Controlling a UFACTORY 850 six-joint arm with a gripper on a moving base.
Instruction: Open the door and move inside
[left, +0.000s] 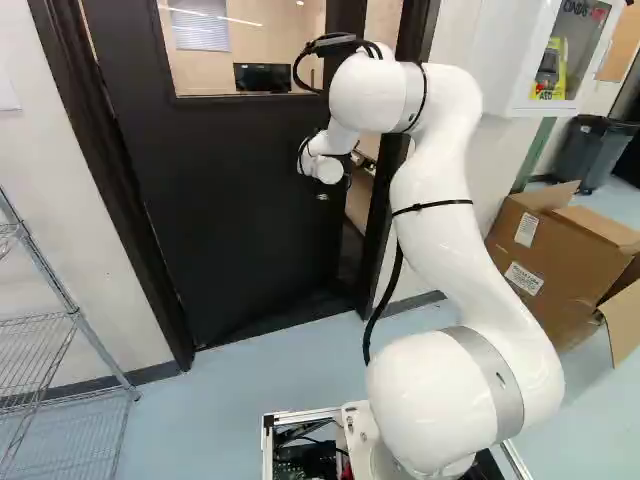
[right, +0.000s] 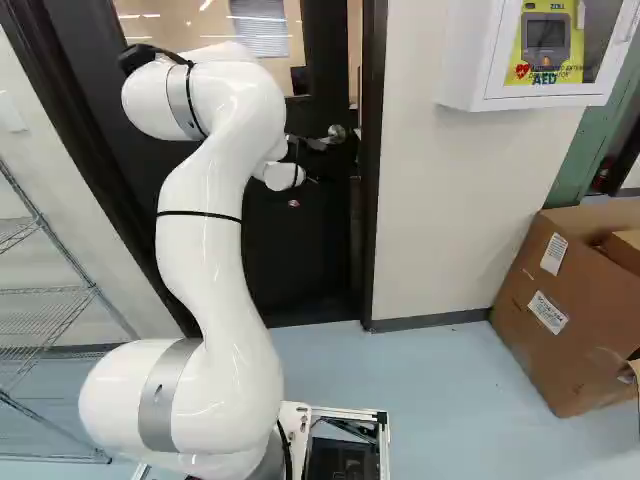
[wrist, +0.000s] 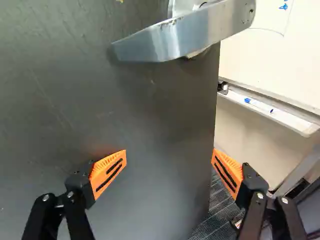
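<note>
Door ajar at 11 to 12 o'clock, gripper wide at its free edge

Bearings: 12 o'clock = straight ahead of base, or straight out past the fingertips in the wrist view.

The door (left: 240, 200) stood slightly ajar, hinged at its 9 o'clock side; room beyond showed through the gap at 3. The lever (wrist: 185, 32) lay at 12 from the gripper (wrist: 169, 155), ungripped. Pincer: spread wide, nothing held. One finger stood over the door's face, the other by its free edge; contact could not be told. Placement probably suited pushing near the free edge, where leverage is best, the latch seeming already clear. The arm (left: 435, 220) reached out high, likely to keep the base back from the swing. Judged next: push the door wider, then drive in. Risk: the edge-side finger could snag.

Containers. Cardboard box (right: 570, 310) at 1 to 2 o'clock, flaps open; a brown carton or flap showed inside, otherwise contents unclear. White wall cabinet (right: 460, 75) at 1: held an AED (right: 546, 40) behind its window, presumably for quick access. Dark bin (left: 590, 150) at 1, contents hidden. Marker tray (wrist: 295, 121), about 2 from the gripper, carried a blue-capped marker (wrist: 259, 105).
</note>
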